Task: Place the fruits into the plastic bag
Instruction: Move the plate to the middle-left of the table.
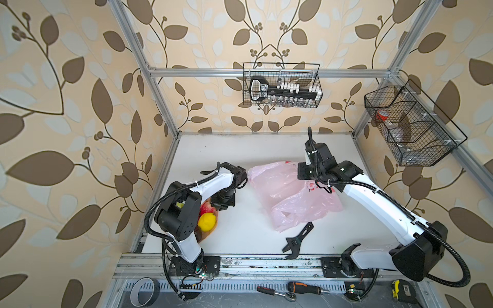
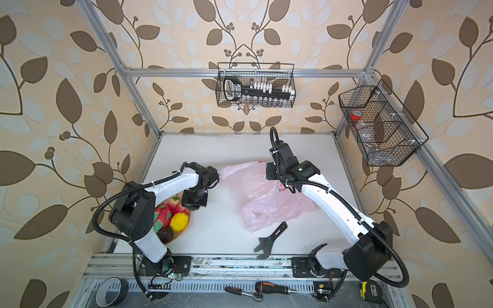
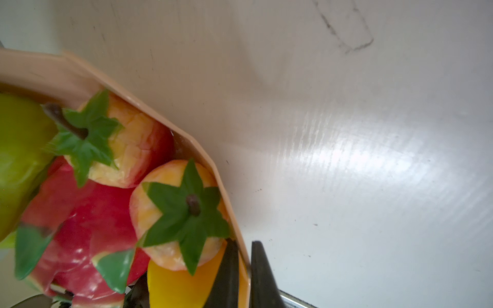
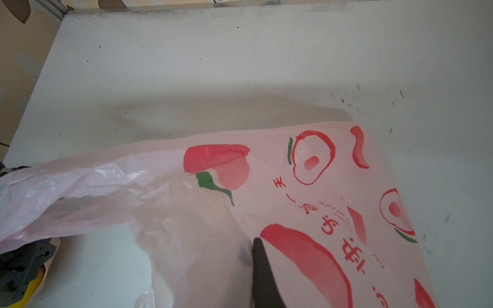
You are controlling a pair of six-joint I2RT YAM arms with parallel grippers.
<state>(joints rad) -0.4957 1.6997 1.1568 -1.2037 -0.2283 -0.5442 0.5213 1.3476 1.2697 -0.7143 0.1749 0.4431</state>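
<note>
So the white desk takes up most of it. The biggest thing on it is the pale pink plastic bag, crumpled up in the middle-right part in both top views. It's got red fruit prints and some red lettering on it. Its far end is bunched up at the right claw, which is clamped shut on the film. In the right wrist view one dark finger pokes out, and the plastic is draped over where the other one would be.

Next down is the peach faceted plate, at the near-left corner of the desk, well apart from the bag and half hidden under the left arm. The left claw is closed on its rim, one finger inside the plate and one outside.

A black adjustable wrench lies near the front edge, just beside the bag's near end.

The fruits I can see are all piled in the plate:
- green fruit, against the dragon fruit
- red-pink dragon fruit with green scales
- yellow lemon, at the plate's near side
- two strawberries, one touching the rim
- dark purple fruit, at the near end of the pile
</note>
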